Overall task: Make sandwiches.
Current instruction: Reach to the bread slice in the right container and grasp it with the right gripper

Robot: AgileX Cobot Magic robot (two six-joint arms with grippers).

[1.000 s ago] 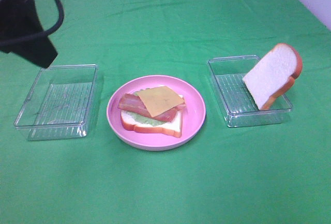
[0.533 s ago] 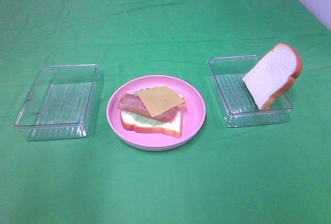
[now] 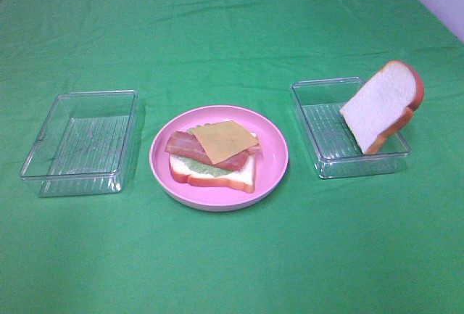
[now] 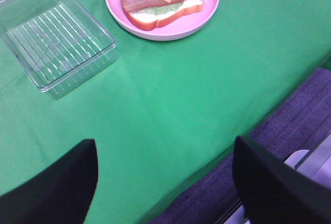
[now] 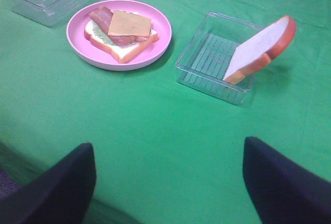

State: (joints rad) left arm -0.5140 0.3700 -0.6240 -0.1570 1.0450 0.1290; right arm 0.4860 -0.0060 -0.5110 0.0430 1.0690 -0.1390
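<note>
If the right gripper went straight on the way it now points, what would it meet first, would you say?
Probably the bare green tablecloth, short of the clear plastic tray holding the leaning white bread slice; depth is uncertain. The right gripper is open.

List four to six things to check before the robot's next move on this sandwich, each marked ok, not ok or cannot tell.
1. Stack on the pink plate has bottom bread, lettuce, bacon and cheese on top: ok.
2. Top bread slice on the stack: not ok; it leans on the right tray, tilted.
3. Right gripper open and holding nothing: ok.
4. Left gripper open and holding nothing: ok.
5. Space above the bread slice free of arms: ok.
6. Left tray holds no ingredient: ok.
</note>
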